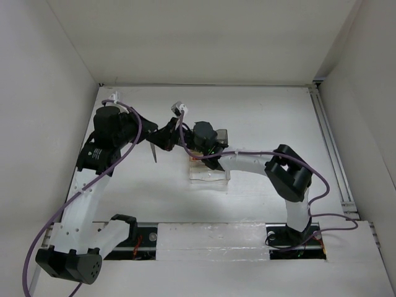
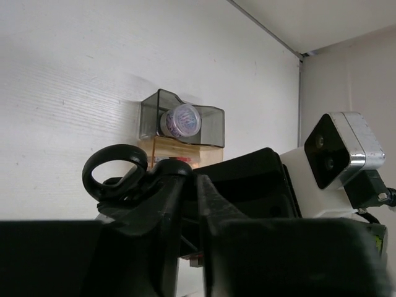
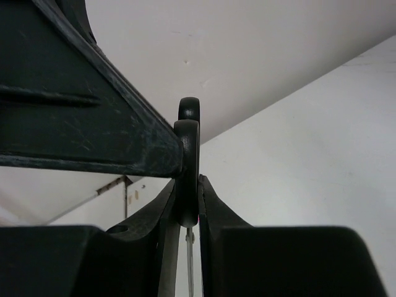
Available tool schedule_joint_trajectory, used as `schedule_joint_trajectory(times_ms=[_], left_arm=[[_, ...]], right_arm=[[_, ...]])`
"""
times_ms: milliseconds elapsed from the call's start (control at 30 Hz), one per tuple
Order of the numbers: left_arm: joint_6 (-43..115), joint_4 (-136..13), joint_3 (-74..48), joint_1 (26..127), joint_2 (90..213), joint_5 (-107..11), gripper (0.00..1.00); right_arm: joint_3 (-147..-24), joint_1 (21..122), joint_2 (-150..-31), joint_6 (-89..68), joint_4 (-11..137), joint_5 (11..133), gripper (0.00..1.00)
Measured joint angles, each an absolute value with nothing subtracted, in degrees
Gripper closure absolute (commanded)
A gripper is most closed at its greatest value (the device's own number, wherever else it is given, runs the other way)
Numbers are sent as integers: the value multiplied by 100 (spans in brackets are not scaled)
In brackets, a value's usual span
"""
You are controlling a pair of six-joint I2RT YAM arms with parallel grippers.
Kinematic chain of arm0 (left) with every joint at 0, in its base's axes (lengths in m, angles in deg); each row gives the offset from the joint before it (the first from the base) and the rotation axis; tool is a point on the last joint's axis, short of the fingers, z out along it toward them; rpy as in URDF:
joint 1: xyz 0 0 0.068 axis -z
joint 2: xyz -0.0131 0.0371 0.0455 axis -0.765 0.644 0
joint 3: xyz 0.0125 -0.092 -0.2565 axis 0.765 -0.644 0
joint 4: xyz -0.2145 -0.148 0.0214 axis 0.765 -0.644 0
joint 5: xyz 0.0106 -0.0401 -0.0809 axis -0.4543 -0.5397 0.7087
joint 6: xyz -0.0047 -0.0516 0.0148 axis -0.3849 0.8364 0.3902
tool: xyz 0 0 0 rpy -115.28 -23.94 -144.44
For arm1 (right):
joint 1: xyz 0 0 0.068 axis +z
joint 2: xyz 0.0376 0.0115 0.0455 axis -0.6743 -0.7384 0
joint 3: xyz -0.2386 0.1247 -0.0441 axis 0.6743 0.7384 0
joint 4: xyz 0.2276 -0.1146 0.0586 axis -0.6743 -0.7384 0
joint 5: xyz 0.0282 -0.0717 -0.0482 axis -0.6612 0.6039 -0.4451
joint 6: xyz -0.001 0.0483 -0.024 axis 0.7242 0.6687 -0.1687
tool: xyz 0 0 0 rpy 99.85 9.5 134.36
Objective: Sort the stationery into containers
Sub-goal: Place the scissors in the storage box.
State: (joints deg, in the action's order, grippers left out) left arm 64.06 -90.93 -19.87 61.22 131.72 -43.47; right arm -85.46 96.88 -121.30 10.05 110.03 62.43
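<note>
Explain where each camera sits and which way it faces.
Top external: above, behind the bases, looking down on the left arm, the right arm, the bins.
Left wrist: on the left arm, facing the dark bin; own fingers below.
Right wrist: on the right arm, facing the scissors; own fingers below.
Both wrist views share the scissors.

Three bins [image 1: 210, 178], one scissors [image 2: 114, 170], one round piece [image 2: 182, 119].
</note>
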Motion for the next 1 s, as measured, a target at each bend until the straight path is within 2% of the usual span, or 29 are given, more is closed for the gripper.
schedule_joint_trajectory(times_ms=[33, 100, 133, 200, 233, 400, 567, 767, 1000], left_arm=[[6397, -9106, -1987, 6122, 13172, -4353, 77], [6380, -9119, -1987, 6122, 13163, -4371, 62], [6362, -9128, -1987, 6122, 13155, -4375, 37], [6325, -9145, -1967, 6144, 13139, -4421, 8], [6314, -9174, -1937, 6146, 13137, -4445, 0], [6318, -9615, -1338, 6144, 13142, -4978, 0], [6163, -9808, -809, 6030, 13098, -5525, 0], [5888, -9858, -1382, 5914, 13074, -5743, 0], [5534, -10070, -1939, 5917, 13177, -6082, 0]], right_arm=[[-8539, 9688, -12119, 913, 10950, 6224, 100], [-8502, 9688, -12060, 692, 10725, 6211, 100], [-8476, 9684, -12014, 557, 10561, 6211, 100], [-8439, 9647, -11894, 294, 10187, 6130, 100], [-8424, 9627, -11829, 161, 10006, 6077, 100], [-8408, 9352, -11367, -578, 8834, 5531, 100], [-8636, 8997, -10862, -1789, 7011, 5393, 100], [-9392, 9037, -10810, -3037, 4736, 5802, 100], [-9051, 8888, -10681, -3574, 3593, 6031, 100]])
